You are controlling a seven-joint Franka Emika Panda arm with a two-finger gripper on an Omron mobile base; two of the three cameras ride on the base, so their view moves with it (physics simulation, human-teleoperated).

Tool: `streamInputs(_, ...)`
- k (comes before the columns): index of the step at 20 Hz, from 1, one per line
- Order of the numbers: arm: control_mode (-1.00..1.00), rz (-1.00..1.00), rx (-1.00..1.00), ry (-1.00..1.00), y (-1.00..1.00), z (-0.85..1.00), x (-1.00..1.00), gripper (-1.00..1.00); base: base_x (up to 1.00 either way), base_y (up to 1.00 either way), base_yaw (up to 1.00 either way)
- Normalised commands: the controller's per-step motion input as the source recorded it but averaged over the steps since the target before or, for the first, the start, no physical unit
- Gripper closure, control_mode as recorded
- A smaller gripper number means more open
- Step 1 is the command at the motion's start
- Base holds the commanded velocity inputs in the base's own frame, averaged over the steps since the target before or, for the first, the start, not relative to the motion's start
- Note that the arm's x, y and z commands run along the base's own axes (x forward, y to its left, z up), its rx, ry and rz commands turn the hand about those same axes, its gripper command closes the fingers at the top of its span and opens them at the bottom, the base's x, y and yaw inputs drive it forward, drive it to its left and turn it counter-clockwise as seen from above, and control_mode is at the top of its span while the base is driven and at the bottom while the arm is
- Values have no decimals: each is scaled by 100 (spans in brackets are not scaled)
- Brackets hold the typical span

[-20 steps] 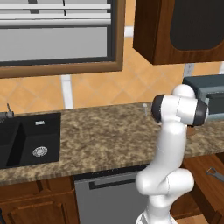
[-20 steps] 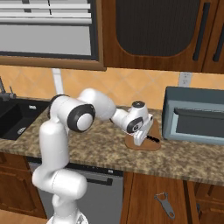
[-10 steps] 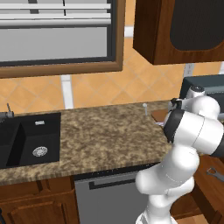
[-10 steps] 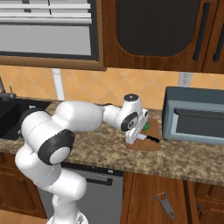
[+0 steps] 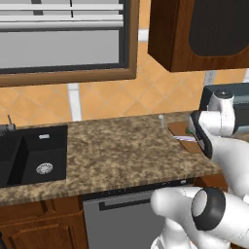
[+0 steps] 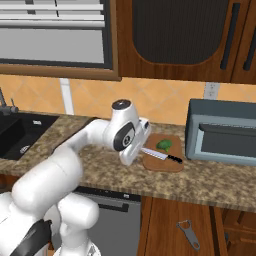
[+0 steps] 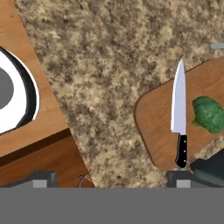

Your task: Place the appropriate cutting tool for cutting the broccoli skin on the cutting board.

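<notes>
1. Tool of the task: white-bladed kitchen knife with a black handle (image 7: 179, 107), lying flat on the brown wooden rectangular cutting board with rounded corners (image 7: 155, 120).
2. Long axis, right base view: the knife (image 6: 160, 155) runs along the board's front half, slanted, with the tip toward the board's left edge and the handle toward its right front corner, on the side of the grey toaster oven (image 6: 220, 137).
3. Long axis, hand view: close to vertical, tip toward the top, handle toward the bottom. The tip reaches the board's edge and appears to pass just over the speckled brown stone counter (image 7: 109, 65); the handle end sits near the opposite edge.
4. Small lumpy bright-green broccoli floret (image 7: 209, 114): on the same board, just beside the flat of the blade, a narrow strip of wood between them. In the right base view it lies behind the knife, on the wall side of the board.
5. Gripper (image 7: 111, 181): fingers spread wide, one grey fingertip (image 7: 43, 177) at each lower corner of the hand view, counter showing between them. It hangs above the counter off the board's left edge, apart from the knife.
6. Left base view: knife shows as a whitish-pink sliver (image 5: 185, 138) on the board; a tiny white upright peg (image 5: 161, 119) stands on the counter just left of the board.
7. Dark grey hand tool (image 6: 189, 234): well below the board, in front of the lower cabinets.
</notes>
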Motion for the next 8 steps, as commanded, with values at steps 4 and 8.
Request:
streamInputs(4, -100, 0, -4, -3, 63, 75, -74, -100, 0, 0, 0)
streamInputs(8, -100, 0, -6, -3, 65, 84, -67, -100, 0, 0, 0)
